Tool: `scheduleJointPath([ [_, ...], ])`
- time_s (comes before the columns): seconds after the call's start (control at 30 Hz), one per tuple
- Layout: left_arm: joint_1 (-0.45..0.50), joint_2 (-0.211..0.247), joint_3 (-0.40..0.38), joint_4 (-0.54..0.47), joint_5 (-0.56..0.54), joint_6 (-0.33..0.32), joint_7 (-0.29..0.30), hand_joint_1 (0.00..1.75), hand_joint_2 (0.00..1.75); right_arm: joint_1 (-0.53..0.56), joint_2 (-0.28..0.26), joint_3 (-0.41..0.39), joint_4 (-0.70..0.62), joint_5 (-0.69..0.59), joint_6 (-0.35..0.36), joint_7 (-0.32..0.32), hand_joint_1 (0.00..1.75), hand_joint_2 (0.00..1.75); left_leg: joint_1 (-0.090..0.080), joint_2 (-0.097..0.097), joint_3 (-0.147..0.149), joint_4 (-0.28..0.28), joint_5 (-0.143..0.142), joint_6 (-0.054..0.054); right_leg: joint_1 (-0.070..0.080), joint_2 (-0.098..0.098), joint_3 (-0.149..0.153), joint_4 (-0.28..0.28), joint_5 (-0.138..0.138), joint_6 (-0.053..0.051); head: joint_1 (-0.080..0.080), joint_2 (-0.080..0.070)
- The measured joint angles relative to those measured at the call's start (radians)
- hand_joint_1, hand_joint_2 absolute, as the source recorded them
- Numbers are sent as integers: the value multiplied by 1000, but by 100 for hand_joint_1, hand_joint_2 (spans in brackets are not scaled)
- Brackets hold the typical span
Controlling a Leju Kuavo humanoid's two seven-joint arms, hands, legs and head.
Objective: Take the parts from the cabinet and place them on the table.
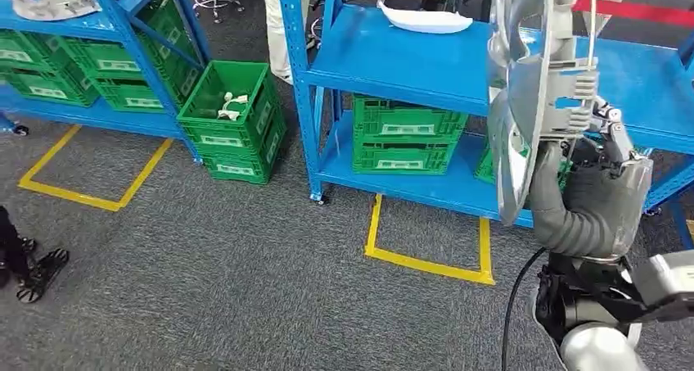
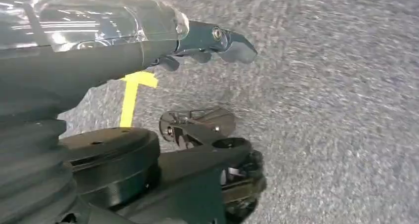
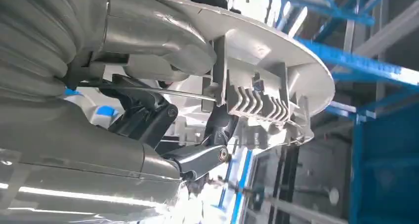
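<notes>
Right hand [image 1: 601, 154] grips ribbed, curved white plastic part [image 1: 524, 101].

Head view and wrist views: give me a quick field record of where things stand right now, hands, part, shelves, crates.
right hand: raised, holds a large pale grey plastic part on edge, in front of the blue shelf rack
part detail: ribbed clips on its back, seen in the right wrist view
left hand: hangs over grey carpet, holds nothing
shelf top: one white part lies there
lower shelf: green crates
floor crates: stacked green crates, top one holds small pale pieces
floor marks: yellow tape outline
</notes>
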Motion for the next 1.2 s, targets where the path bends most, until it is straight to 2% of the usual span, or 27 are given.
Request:
scheduleJointPath([
  [0.03,-1,2,0,0,0,0,0,0,175,-1,0,0,0,0,2,1,175,175,-2,22,57,-104,45,6,1,-9,1,1,-2,2,-2,0],
  [0.07,-2,5,0,0,0,0,0,0,175,-3,0,0,0,0,3,1,175,175,-9,79,96,-179,57,14,3,-15,3,1,-3,5,-3,0],
  [0.1,-5,6,0,0,0,0,0,0,175,-2,0,0,0,0,3,1,175,175,-22,106,103,-199,48,19,13,-23,0,8,-7,12,-5,0],
  [0.23,-5,9,0,0,2,7,2,0,175,-7,-1,0,0,-2,3,2,175,175,-18,50,90,-201,61,38,11,-71,5,5,-9,30,2,0],
  [0.3,-8,13,1,0,11,17,8,0,175,-17,-3,0,0,-16,3,0,175,175,-11,24,89,-203,69,48,2,7,-18,68,-67,41,9,0],
  [0.33,-9,14,1,0,15,17,8,0,175,-21,-4,1,1,-19,5,-2,175,175,-11,11,88,-203,71,51,1,31,-49,150,-112,43,18,0],
  [0.37,-9,15,2,0,18,17,10,0,175,-23,-4,2,1,-19,6,-3,175,175,-11,-3,87,-202,72,53,1,42,-87,239,-151,45,23,0],
  [0.4,-9,16,2,0,18,17,13,0,175,-23,-4,3,1,-19,8,-5,175,175,-12,-19,86,-202,73,55,1,46,-116,307,-172,46,28,0],
  [0.43,-8,16,2,0,18,17,21,0,175,-22,-4,3,1,-19,8,-6,175,175,-13,-33,87,-202,74,55,1,47,-125,327,-166,46,31,0],
  [0.47,-7,18,2,0,18,19,28,0,175,-22,-4,3,1,-20,6,-9,175,175,-13,-48,88,-202,75,54,1,48,-114,301,-137,44,34,0],
  [0.53,-8,20,2,0,18,22,41,0,175,-20,-4,3,1,-21,-3,-18,175,175,-13,-74,92,-201,76,52,0,62,-44,136,-36,37,37,0],
  [0.57,-7,21,2,0,19,23,45,0,175,-18,-4,2,1,-21,-7,-28,175,175,-12,-84,90,-201,76,51,-2,94,-9,47,5,33,39,0],
  [0.6,-8,22,2,0,19,24,44,0,175,-10,-4,1,1,-19,-13,-40,175,175,-17,-93,85,-198,79,44,-5,125,-2,31,-6,29,35,0],
  [0.73,0,26,2,0,21,24,38,0,175,20,-6,0,-20,5,-22,-61,175,175,-13,-129,62,-199,92,18,-7,94,-1,5,-6,13,34,0],
  [0.77,2,32,2,0,21,26,37,0,175,24,-6,0,-25,8,-24,-62,175,175,-17,-89,60,-186,76,16,-9,78,5,-4,-1,5,34,0],
  [0.8,1,30,2,-2,21,26,35,0,175,31,-5,0,-25,10,-25,-62,175,175,-20,-27,42,-151,46,10,-8,72,7,-8,0,0,24,0],
  [0.83,-2,31,2,-2,21,26,34,0,175,36,-5,-1,-31,12,-26,-64,175,175,-13,-7,9,-80,4,3,-6,59,7,-8,0,-3,14,0],
  [0.87,-2,31,2,-2,21,26,32,0,175,39,-5,-1,-35,13,-27,-64,175,175,-6,-5,-26,0,-32,-2,-5,49,7,-7,0,-4,11,0],
  [0.9,-2,31,2,-2,21,25,29,0,175,43,-5,0,-36,15,-28,-64,175,175,-1,-5,-57,70,-58,-6,-4,38,7,-6,-1,-4,9,0],
  [0.93,0,30,2,-3,18,24,21,0,175,50,-4,-1,-37,18,-29,-65,175,175,1,-6,-74,106,-62,-9,-4,27,7,-5,-1,-4,6,0],
  [0.97,1,29,2,-3,17,24,13,0,175,61,-3,-1,-39,21,-30,-68,175,175,3,-5,-66,93,-45,-11,-4,17,7,-4,-2,-3,4,0],
  [1.0,1,30,2,-3,15,24,4,0,175,71,-2,-2,-42,24,-31,-73,175,175,4,-3,-37,42,-12,-12,-5,7,7,-2,-4,-1,2,0],
  [1.03,1,30,2,-3,10,24,-6,0,175,81,-2,-2,-43,25,-32,-81,175,175,4,10,21,-59,37,-11,-5,-2,9,1,-6,3,1,0],
  [1.07,0,30,2,-3,8,24,-14,0,175,91,-2,-3,-44,25,-32,-90,175,175,3,41,69,-141,67,-8,-5,-9,11,2,-9,7,-1,0],
  [1.1,-2,29,2,-3,6,22,-17,0,175,103,-2,-5,-48,25,-31,-100,175,175,-10,90,93,-188,50,-4,1,-16,12,5,-13,14,-1,0],
  [1.13,-3,29,2,-3,4,22,-22,0,175,111,-2,-11,-52,26,-31,-107,175,175,-9,72,89,-190,58,10,3,-23,11,8,-15,20,0,0],
  [1.2,-1,27,2,-3,0,19,-23,0,175,126,-2,-19,-55,26,-30,-117,175,175,-14,53,83,-186,58,18,0,-39,14,5,-13,30,7,0],
])
